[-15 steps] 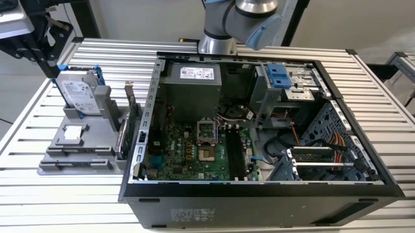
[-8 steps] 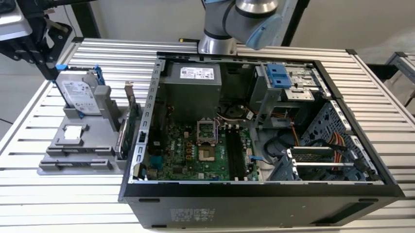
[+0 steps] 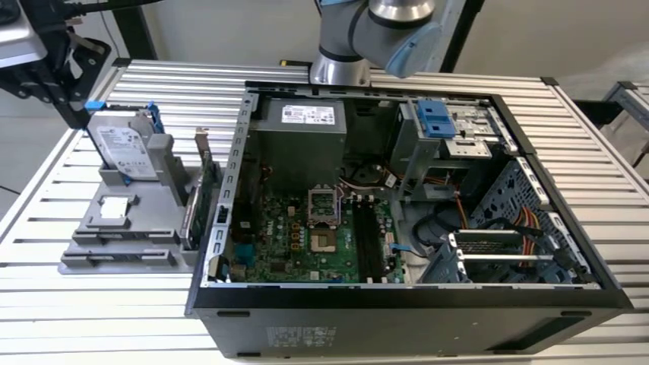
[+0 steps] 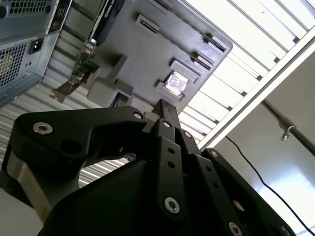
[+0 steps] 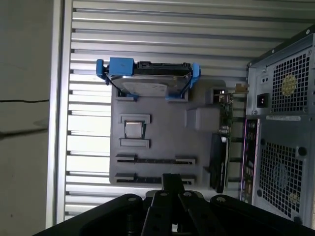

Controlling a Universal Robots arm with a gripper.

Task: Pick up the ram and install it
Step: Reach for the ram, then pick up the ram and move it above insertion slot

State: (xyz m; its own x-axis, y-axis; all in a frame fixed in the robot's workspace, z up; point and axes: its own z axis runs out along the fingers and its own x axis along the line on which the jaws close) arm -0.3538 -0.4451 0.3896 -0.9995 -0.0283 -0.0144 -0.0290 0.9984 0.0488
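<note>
My gripper (image 5: 172,179) (image 4: 164,105) hangs well above the grey parts holder (image 5: 162,128) (image 3: 132,220), its black fingers pressed together with nothing visible between them. In the first wrist view the fingertips overlap the nearer of two long narrow slots (image 5: 155,160) on the holder, and both slots read as dark lines. I cannot pick out the ram for certain. Dark long strips (image 3: 365,243) lie beside the processor socket on the motherboard (image 3: 294,243), and I cannot tell whether a stick sits in one.
On the holder a silver hard drive in a blue frame (image 3: 127,148) (image 5: 147,81) stands at the far end. A green expansion card with a metal bracket (image 3: 208,194) (image 5: 225,115) stands beside the open computer case (image 3: 406,304). The slatted metal table (image 3: 61,304) surrounds them.
</note>
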